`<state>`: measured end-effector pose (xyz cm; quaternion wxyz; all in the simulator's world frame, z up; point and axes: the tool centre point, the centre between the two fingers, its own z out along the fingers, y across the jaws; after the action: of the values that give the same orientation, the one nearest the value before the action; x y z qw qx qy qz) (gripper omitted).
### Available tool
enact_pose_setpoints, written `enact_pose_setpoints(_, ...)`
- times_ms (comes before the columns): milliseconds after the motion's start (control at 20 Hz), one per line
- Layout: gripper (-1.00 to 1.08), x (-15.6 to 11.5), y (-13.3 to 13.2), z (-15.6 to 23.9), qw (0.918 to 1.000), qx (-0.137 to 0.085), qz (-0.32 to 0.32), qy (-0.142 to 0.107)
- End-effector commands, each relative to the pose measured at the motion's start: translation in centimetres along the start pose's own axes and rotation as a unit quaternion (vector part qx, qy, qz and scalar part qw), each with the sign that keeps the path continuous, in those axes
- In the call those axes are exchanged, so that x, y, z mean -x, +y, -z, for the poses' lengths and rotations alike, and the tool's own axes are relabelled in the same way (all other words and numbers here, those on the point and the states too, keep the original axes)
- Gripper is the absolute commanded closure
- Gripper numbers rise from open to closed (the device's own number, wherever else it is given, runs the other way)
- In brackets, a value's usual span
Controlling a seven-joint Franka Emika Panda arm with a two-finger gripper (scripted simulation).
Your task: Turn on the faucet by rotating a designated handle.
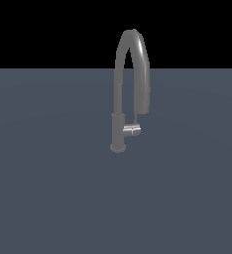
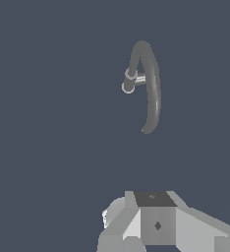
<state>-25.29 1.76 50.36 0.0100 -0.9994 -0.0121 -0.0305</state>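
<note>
Plainly, the faucet [image 1: 119, 99] stood alone on the grey surface [image 1: 48, 188].
Its handle [image 1: 132, 130] jutted sideways (silver stub); the gripper [image 2: 154, 224] sat well apart, jaw state unreadable.

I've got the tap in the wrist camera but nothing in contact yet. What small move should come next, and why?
Probably bring the gripper in toward the handle, the silver stub jutting sideways from the faucet base post. The wrist view shows the faucet well apart from the gripper body, and the arm is absent from the exterior view, so nothing touches the handle. The fingertips aren't visible, so check the opening first.
</note>
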Motion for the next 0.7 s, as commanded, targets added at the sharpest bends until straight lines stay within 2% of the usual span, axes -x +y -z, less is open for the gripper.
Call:
enact_pose_setpoints(0,1.08,0.0,0.0,0.0,1.0,0.0,0.0,0.0)
enact_pose_setpoints(350,1.08,-0.7,0.0,-0.1,0.9999,-0.006,-0.007,-0.008)
enact_pose_setpoints(650,1.08,-2.3,0.2,-0.4,0.9991,-0.022,-0.025,-0.028)
